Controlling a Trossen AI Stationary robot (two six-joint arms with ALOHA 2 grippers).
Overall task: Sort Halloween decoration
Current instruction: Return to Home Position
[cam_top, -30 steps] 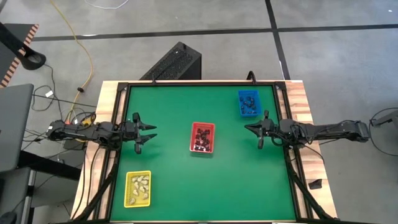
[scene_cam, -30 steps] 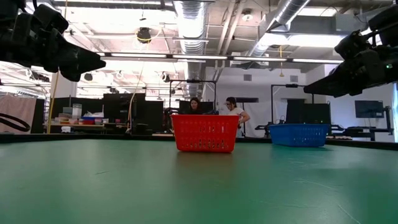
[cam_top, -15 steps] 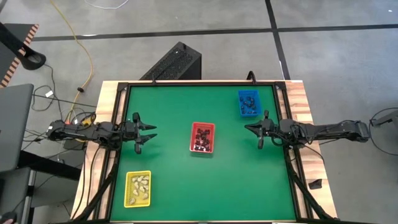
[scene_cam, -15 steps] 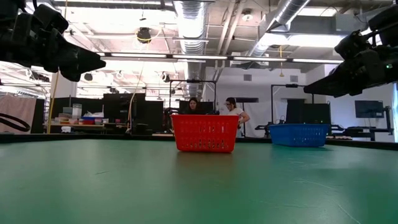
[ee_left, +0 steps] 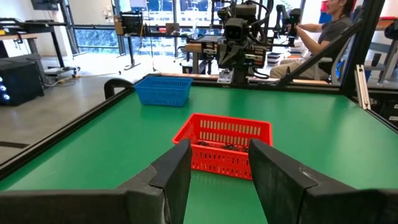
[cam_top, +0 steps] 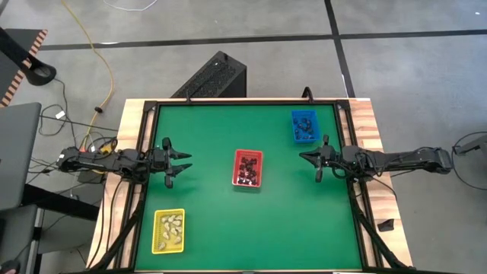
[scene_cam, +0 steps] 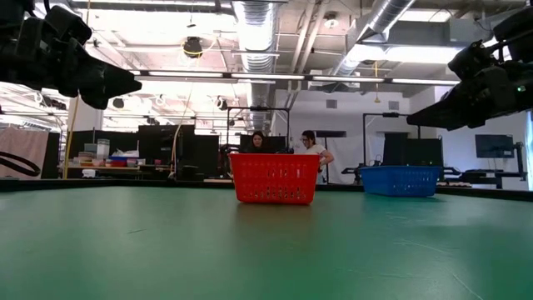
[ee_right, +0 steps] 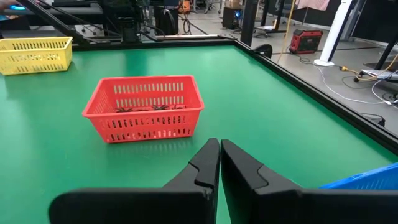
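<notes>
Halloween decoration pieces lie in three trays. Mixed small black and light pieces fill the red tray (cam_top: 248, 168) in the table's middle. Cream lumps lie in the yellow tray (cam_top: 168, 230) at the near left, and black shapes in the blue tray (cam_top: 303, 125) at the far right. My left gripper (cam_top: 185, 160) hovers open at the left edge, its fingers pointing level at the red tray (ee_left: 224, 144). My right gripper (cam_top: 303, 157) hovers shut at the right edge, also facing the red tray (ee_right: 145, 116). Neither holds anything.
The green mat (cam_top: 213, 205) is bounded by a black frame (cam_top: 151, 106). People sit at desks in the room beyond the far edge (scene_cam: 287, 143). Bare mat lies between the trays and in front of both grippers.
</notes>
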